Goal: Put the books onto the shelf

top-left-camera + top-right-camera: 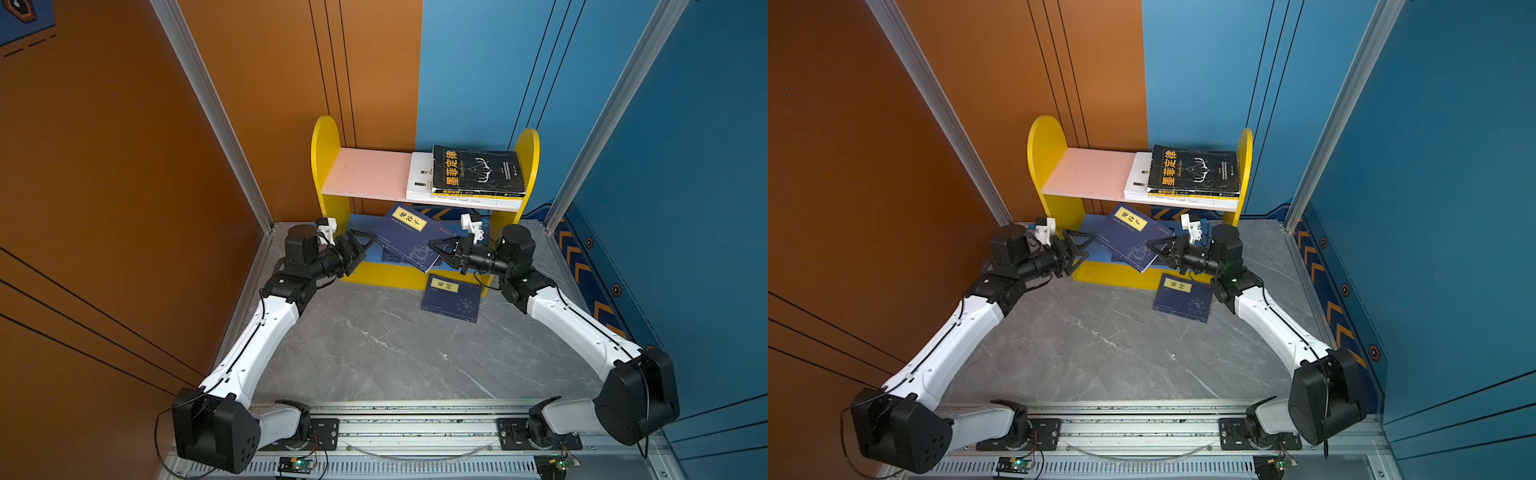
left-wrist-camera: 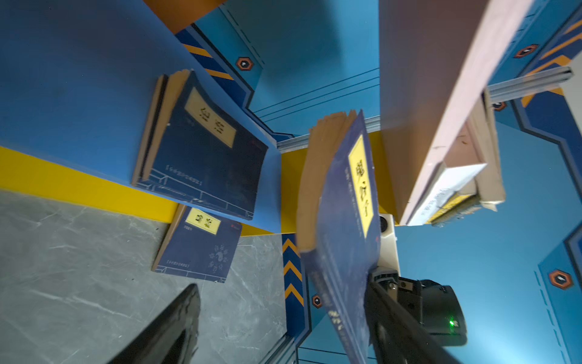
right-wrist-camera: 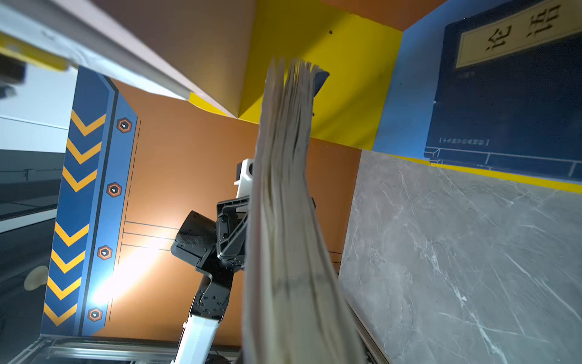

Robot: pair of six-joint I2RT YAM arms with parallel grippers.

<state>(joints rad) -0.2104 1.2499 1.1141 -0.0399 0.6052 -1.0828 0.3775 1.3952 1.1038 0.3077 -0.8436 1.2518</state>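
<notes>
Navy book [image 1: 409,241] hangs tilted in the air in front of the shelf's [image 1: 328,141] lower tier, clamped at its 3 o'clock edge by the right claw [image 1: 437,246]. Left claw [image 1: 360,246] is spread wide at its 9 o'clock edge, not gripping. Second navy book [image 2: 201,148] lies on the blue board [image 2: 78,78]. Third navy book [image 1: 453,297] is flat on the desk [image 1: 374,353] at 5 o'clock. Black book [image 1: 476,170] tops the white book [image 1: 419,178] at the pink board's [image 1: 365,170] 3 o'clock end.
</notes>
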